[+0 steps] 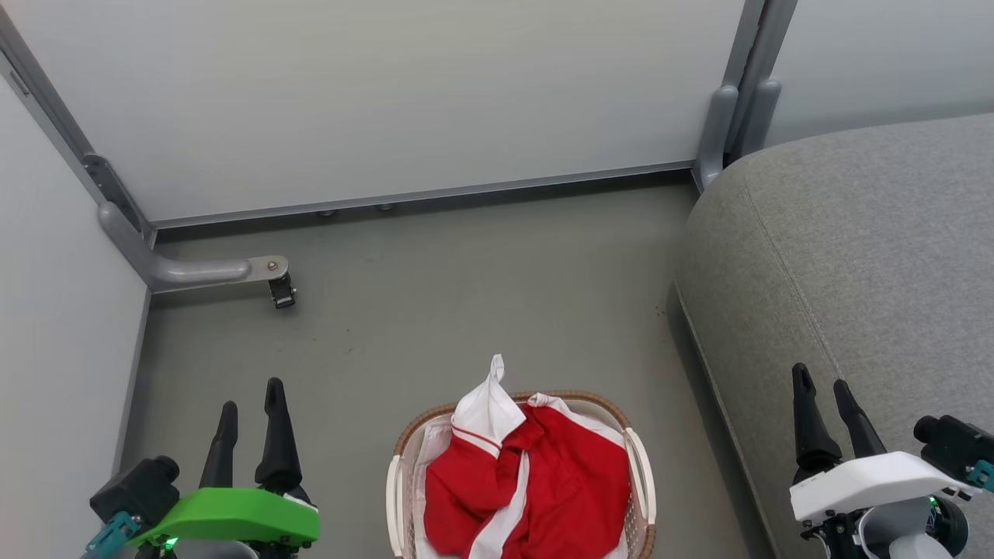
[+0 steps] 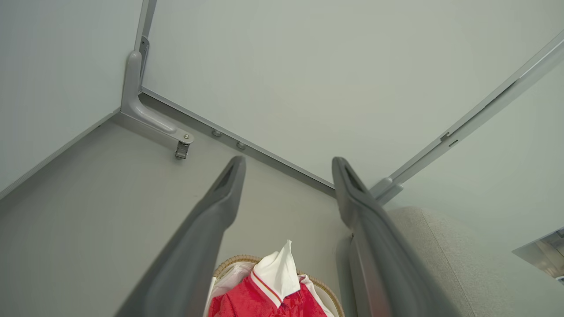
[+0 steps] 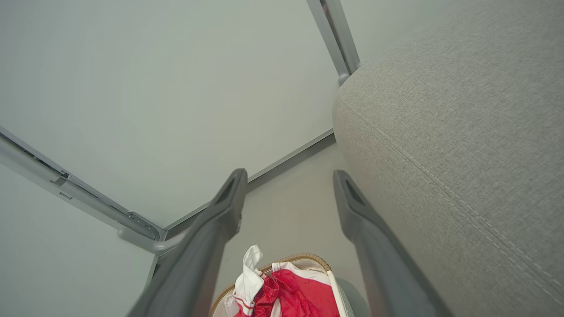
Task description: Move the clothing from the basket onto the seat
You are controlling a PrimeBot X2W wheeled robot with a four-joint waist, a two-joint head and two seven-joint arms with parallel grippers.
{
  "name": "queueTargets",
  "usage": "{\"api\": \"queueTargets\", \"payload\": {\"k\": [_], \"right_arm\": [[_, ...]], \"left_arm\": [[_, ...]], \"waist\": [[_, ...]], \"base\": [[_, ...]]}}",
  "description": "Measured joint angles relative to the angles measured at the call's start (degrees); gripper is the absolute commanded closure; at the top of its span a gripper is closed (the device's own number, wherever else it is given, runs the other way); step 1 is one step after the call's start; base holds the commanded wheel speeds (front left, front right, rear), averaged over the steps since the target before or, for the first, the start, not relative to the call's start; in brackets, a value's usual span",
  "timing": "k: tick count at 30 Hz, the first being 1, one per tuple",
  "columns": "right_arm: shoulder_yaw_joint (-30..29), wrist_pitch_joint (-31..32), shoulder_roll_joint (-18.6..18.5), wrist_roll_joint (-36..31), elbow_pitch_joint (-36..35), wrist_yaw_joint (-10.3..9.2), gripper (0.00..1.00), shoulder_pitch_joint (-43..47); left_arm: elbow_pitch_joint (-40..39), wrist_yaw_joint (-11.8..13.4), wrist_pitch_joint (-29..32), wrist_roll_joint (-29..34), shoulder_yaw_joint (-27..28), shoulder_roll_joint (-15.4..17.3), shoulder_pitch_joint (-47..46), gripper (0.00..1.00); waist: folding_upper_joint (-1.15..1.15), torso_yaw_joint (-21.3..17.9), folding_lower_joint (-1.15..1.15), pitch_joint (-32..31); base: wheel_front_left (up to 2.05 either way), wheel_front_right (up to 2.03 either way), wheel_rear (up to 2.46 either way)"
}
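Pickup not begun: clothing [image 1: 543, 481] fills the basket [image 1: 641, 473]; left gripper [image 1: 251, 396] and right gripper [image 1: 820, 379] hang open, empty. Next, one must dip in and pinch it

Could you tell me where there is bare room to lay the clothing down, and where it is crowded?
The seat top is bare from its rounded edge back to the wall. The floor is bare between basket, wall and seat, save a bracket foot at left. The basket is crowded: clothing fills it.
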Motion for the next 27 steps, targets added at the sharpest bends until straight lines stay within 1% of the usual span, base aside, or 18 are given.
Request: {"api": "queueTargets", "payload": {"k": [5,16,27], "right_arm": [[0.68,-0.75,-0.05,-3.10,0.43,0.00,0.00,0.00],[1.79,-2.30,-0.13,-10.73,0.31,0.00,0.00,0.01],[2.15,-3.55,-0.22,-16.15,0.23,0.00,0.00,0.09]], "left_arm": [[0.56,0.52,-0.71,3.86,-0.59,0.02,0.30,0.00],[2.23,1.04,-2.24,9.69,-2.21,0.05,0.36,0.00],[4.33,1.49,-3.55,15.24,-3.38,0.11,0.57,0.00]], "waist": [[0.00,-0.01,0.00,0.06],[0.00,0.16,0.00,0.22],[0.00,0.42,0.00,0.23]], "base": [[0.00,0.00,0.00],[0.00,0.00,0.00],[0.00,0.00,0.00]]}}
